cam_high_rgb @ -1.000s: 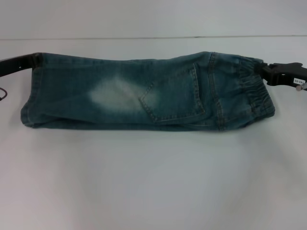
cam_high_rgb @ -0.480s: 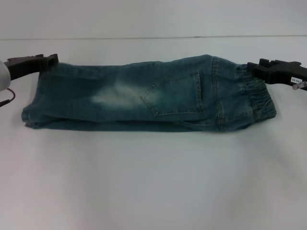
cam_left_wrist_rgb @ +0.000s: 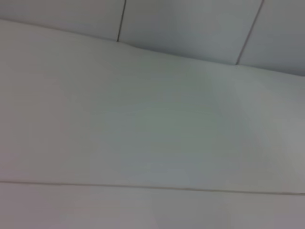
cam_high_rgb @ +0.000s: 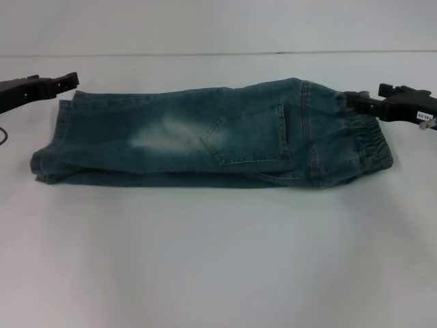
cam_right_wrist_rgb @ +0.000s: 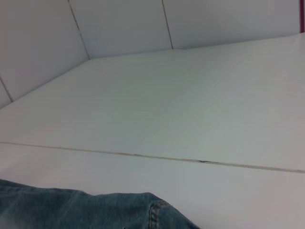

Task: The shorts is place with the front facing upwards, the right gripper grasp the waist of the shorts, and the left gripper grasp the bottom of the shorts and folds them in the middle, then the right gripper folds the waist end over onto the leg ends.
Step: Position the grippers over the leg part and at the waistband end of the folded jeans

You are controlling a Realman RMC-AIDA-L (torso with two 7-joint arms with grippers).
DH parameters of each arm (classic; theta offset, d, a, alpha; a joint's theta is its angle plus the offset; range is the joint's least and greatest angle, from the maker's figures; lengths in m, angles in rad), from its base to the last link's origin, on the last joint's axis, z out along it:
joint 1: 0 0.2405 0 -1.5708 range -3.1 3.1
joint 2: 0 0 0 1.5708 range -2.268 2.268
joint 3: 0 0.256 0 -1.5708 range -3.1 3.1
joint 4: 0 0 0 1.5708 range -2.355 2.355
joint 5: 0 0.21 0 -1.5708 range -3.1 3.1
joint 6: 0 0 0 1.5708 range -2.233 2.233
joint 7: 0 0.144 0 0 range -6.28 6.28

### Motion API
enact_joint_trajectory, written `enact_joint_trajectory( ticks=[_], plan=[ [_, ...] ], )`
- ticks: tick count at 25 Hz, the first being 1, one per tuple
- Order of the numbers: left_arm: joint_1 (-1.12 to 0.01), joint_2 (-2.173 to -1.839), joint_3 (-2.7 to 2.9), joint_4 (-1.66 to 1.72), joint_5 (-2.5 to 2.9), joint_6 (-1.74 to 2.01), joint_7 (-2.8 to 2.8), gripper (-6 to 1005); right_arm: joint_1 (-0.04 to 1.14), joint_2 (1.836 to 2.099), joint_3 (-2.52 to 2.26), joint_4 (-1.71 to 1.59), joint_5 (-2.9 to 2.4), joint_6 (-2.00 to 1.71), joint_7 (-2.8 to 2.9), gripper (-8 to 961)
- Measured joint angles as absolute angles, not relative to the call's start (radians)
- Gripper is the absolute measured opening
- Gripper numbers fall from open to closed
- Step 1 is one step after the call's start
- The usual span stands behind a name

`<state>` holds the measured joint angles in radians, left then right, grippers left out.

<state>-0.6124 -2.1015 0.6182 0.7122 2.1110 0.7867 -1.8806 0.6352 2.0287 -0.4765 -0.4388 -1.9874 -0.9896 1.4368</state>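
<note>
The denim shorts (cam_high_rgb: 205, 137) lie flat on the white table, folded lengthwise, with a back pocket on top. In the head view the gathered waist (cam_high_rgb: 362, 140) is at the right and the leg ends (cam_high_rgb: 51, 150) are at the left. My left gripper (cam_high_rgb: 68, 77) hovers just behind the far corner of the leg ends, open and clear of the cloth. My right gripper (cam_high_rgb: 355, 102) is open at the far edge of the waist, its fingertips level with the band. The right wrist view shows a strip of the shorts (cam_right_wrist_rgb: 95, 210). The left wrist view shows only table and wall.
The white table (cam_high_rgb: 218, 260) stretches wide in front of the shorts. A seam in the table (cam_high_rgb: 205, 54) runs across behind them, and a panelled wall (cam_right_wrist_rgb: 119, 24) stands beyond the table.
The left gripper has let go of the leg-end corner, which has dropped flat. The right gripper has slid a little right along the waist's edge.
</note>
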Motion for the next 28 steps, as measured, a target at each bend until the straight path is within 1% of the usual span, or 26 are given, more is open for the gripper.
enact_joint_trajectory(
  ticks=[4, 5, 10, 12, 17, 19, 20, 23, 26, 28],
  plan=[
    [-0.581, -2.099, 0.618, 0.752, 2.057, 0.885, -1.874, 858, 0.632, 2.022, -0.477, -0.450, -1.991, -1.022, 1.468, 818],
    [-0.569, -2.095, 0.618, 0.764, 2.038, 0.929, -1.872, 902, 0.628, 2.018, -0.477, -0.465, -1.993, -1.047, 1.491, 841],
    [-0.526, -2.063, 0.618, 0.787, 1.940, 1.199, -1.798, 940, 0.591, 2.000, -0.511, -0.618, -1.997, -1.216, 1.654, 958],
    [-0.516, -2.054, 0.618, 0.784, 1.911, 1.319, -1.739, 948, 0.574, 1.981, -0.551, -0.694, -1.999, -1.293, 1.754, 958],
    [-0.511, -2.040, 0.656, 0.776, 1.919, 1.521, -1.649, 947, 0.571, 1.906, -0.617, -0.828, -2.031, -1.484, 1.994, 959],
    [-0.511, -2.038, 0.694, 0.776, 1.937, 1.567, -1.639, 946, 0.584, 1.884, -0.627, -0.874, -2.065, -1.541, 2.078, 959],
    [-0.511, -2.038, 0.710, 0.777, 1.945, 1.576, -1.637, 946, 0.593, 1.877, -0.633, -0.901, -2.090, -1.562, 2.121, 959],
    [-0.512, -2.042, 0.744, 0.779, 1.957, 1.580, -1.633, 946, 0.638, 1.870, -0.649, -0.988, -2.215, -1.618, 2.263, 959],
    [-0.516, -2.049, 0.748, 0.776, 1.964, 1.573, -1.619, 945, 0.704, 1.877, -0.654, -1.014, -2.367, -1.650, 2.346, 958],
    [-0.517, -2.052, 0.748, 0.773, 1.965, 1.571, -1.606, 945, 0.745, 1.887, -0.656, -1.011, -2.468, -1.658, 2.384, 958]
  ],
)
